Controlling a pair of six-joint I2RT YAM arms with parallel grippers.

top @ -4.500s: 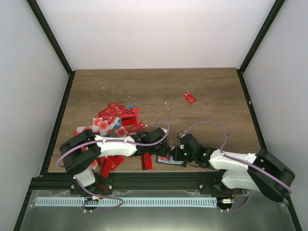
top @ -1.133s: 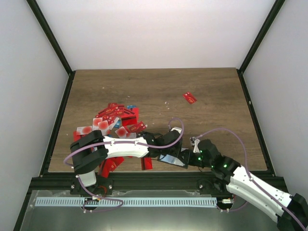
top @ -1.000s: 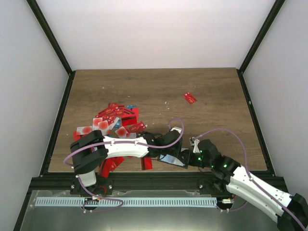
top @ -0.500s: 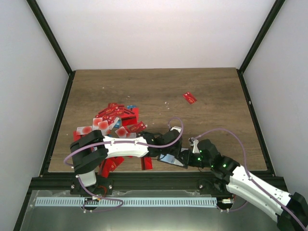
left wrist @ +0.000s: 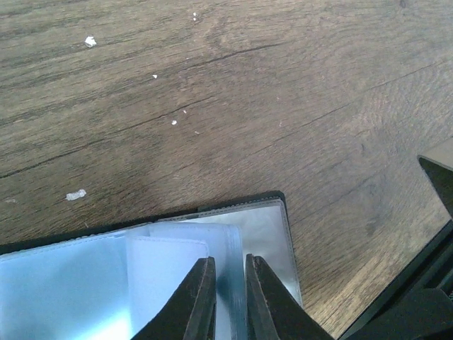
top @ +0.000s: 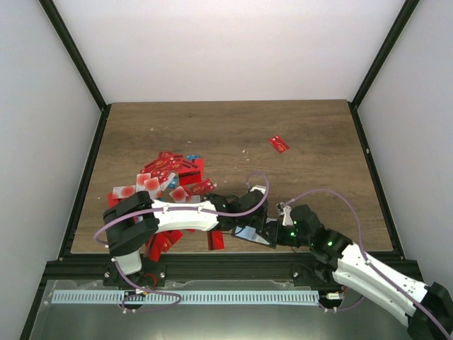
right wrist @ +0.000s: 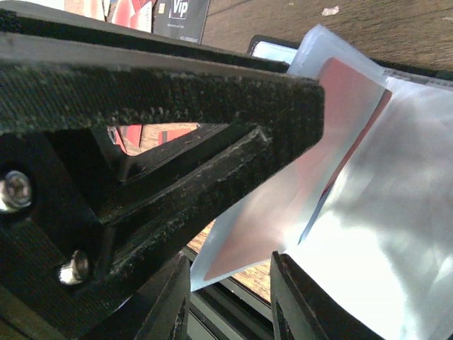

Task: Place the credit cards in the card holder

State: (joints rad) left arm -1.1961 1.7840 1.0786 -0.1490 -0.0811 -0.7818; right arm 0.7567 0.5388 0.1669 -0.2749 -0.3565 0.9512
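Motionless, left end effector (left wrist: 229, 261) pinches card holder's (left wrist: 270, 225) glossy sleeve (left wrist: 232, 237); right end effector (right wrist: 230, 263) parted.

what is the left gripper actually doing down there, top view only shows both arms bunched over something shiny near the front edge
Observer: In the left wrist view the left gripper is closed to a thin gap on a clear sleeve of the card holder, which lies open.
Operator: any card in it
Observer: The right wrist view shows a red card through the holder's clear plastic. I cannot tell whether it is fully seated.
Operator: anything else close by
Observer: A black card printed "Vip" lies on the wood just beyond the holder, at the top of the right wrist view.
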